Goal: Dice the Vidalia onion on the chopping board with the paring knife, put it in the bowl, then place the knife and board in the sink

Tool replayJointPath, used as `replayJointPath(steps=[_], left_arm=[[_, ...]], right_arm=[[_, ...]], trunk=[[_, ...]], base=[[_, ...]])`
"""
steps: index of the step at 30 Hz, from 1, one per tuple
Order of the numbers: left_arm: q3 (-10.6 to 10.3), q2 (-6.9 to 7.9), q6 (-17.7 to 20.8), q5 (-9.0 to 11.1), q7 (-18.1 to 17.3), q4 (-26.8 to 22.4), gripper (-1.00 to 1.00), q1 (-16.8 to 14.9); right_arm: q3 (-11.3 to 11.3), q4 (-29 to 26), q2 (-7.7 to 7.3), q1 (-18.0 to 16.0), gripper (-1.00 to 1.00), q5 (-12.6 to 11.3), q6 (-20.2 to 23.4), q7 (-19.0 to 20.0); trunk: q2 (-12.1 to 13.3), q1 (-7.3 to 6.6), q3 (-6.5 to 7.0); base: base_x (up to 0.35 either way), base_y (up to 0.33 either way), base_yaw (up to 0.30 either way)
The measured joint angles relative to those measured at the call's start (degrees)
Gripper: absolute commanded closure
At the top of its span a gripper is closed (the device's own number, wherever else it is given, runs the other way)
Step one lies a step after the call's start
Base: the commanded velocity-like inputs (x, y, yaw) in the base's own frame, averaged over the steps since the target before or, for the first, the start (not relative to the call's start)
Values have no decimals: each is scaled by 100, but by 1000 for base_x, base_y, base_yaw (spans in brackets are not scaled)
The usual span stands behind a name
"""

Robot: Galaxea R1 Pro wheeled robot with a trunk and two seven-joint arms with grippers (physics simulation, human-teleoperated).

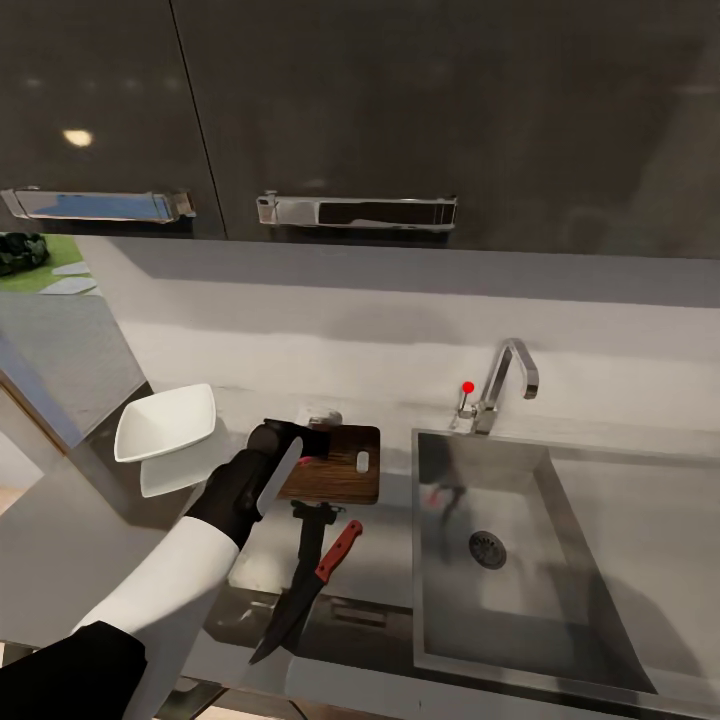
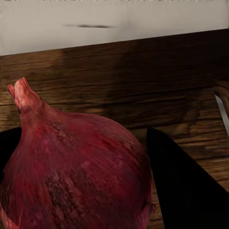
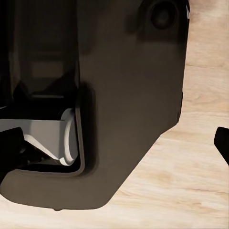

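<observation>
Left wrist view: Vidalia onion [image 2: 76, 176], red-purple papery skin with a pinched stem tip, sits between the dark fingers [image 2: 186, 186] of the left claw [image 2: 81, 191], apparently gripped, just over the dark-grained chopping board [image 1: 335, 463]. Head view: board lies on the grey bench [image 1: 90, 540] between the white bowl [image 1: 165, 422] and the sink [image 1: 520, 540], with the red-handled paring knife [image 1: 310, 590] near the front edge; right claw's state cannot be told. Judged best: lower the onion mid-board, let go only once it rests steady, well clear of the knife.
</observation>
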Motion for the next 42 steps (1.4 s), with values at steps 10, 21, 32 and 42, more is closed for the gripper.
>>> replayJointPath(steps=[10,21,32,42], left_arm=[[-4,2,-287,4,-15,68,100,0],[-4,3,-392,5,-16,225,100,0],[-16,-3,-584,9,-18,390,100,0],[-19,-1,-589,9,-15,391,100,0]], right_arm=[[0,0,0,0,-100,0,0,1],[1,0,-6,0,-100,0,-2,1],[9,0,-2,0,-100,0,-6,1],[9,0,0,0,-100,0,-9,1]], trunk=[[0,0,0],[0,0,0],[0,0,0],[0,0,0]], base=[[0,0,0],[0,0,0],[0,0,0],[0,0,0]])
